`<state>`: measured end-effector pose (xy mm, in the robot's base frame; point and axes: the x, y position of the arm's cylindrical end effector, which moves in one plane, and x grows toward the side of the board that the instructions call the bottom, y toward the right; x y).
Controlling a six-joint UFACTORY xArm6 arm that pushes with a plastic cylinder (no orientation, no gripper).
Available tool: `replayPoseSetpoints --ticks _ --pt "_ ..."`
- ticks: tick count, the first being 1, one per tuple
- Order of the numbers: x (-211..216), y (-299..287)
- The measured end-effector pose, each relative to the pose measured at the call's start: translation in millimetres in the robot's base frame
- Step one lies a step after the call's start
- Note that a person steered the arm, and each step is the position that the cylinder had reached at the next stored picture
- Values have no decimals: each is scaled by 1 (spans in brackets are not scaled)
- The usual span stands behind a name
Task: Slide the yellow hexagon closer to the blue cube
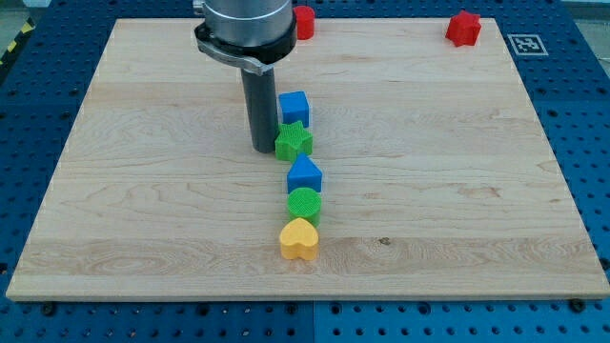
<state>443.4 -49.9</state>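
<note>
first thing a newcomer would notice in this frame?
Probably the tight column of blocks mid-board: blue cube, green star, a second blue block, green round block and a yellow heart-like block at the bottom. My tip sits just left of the green star. Two red blocks lie along the wooden board's top edge.

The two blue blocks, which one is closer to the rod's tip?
The blue cube toward the view's top; my tip sits just left of it and the green star. The other blue block lies lower, beyond the star.
</note>
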Motion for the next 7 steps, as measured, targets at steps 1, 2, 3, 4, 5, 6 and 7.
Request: replayPoseSetpoints --ticks 1,2,3,4,5,6,7 --pt "1 1" --pt "1 -38" --pt "-21 -96" --pt "-60 -114" --pt "-91 -92" --pt "-108 -74" --pt "-133 -71"
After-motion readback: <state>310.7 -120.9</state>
